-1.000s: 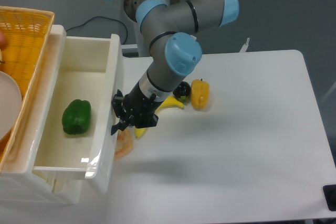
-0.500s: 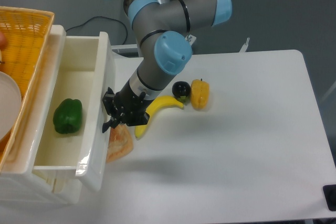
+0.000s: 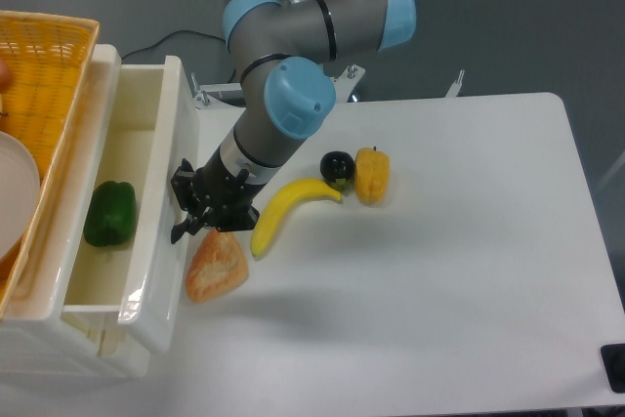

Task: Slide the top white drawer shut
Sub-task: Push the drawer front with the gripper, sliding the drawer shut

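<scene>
The top white drawer [image 3: 161, 192] stands partly open at the left, its ridged front panel facing right. A green pepper [image 3: 109, 213] lies inside it. My gripper [image 3: 184, 212] presses against the drawer's front panel about halfway along. Its black fingers are nearly shut. The drawer's black handle is hidden behind the gripper.
A yellow woven basket [image 3: 44, 75] with a white plate sits on top of the cabinet at the far left. On the table lie a bread piece [image 3: 216, 267], a banana [image 3: 285, 209], a black round fruit [image 3: 337, 166] and a yellow pepper [image 3: 372, 175].
My gripper has moved left with the drawer front, which has slid inward. The green pepper moved left with the drawer. The bread piece and banana are more uncovered.
</scene>
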